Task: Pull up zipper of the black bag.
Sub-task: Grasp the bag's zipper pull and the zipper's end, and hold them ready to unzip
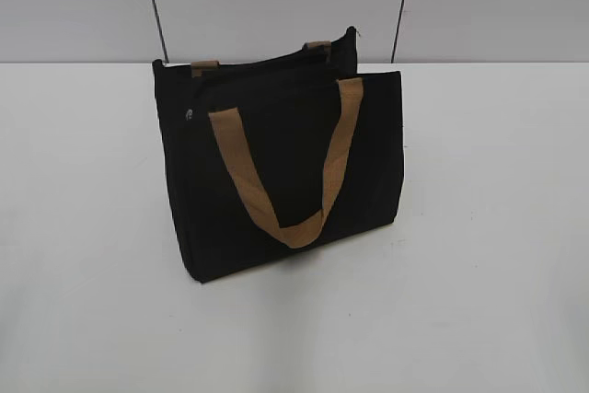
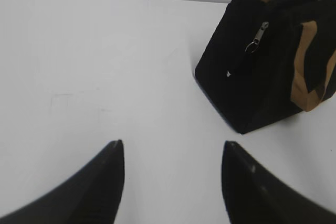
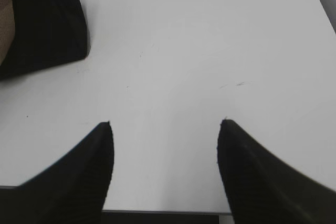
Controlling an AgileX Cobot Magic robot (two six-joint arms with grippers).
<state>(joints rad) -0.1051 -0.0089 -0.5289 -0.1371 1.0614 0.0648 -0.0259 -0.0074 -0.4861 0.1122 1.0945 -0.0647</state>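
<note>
Nothing is held yet — this is the approach step. My left gripper (image 2: 173, 153) hangs with jaws apart over bare table (image 2: 105, 66); the black bag (image 2: 247, 87) stands upper right of its view, the zipper (image 2: 258, 37) hanging on its end panel. My right gripper (image 3: 165, 129) — spread too — sees only the bag's corner, upper left. Next I judge I must reach the ring pull and pinch it finely.

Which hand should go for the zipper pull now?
Left, probably. The zipper sits on the black bag end facing the open left hand. The right hand sees only a bag corner.
</note>
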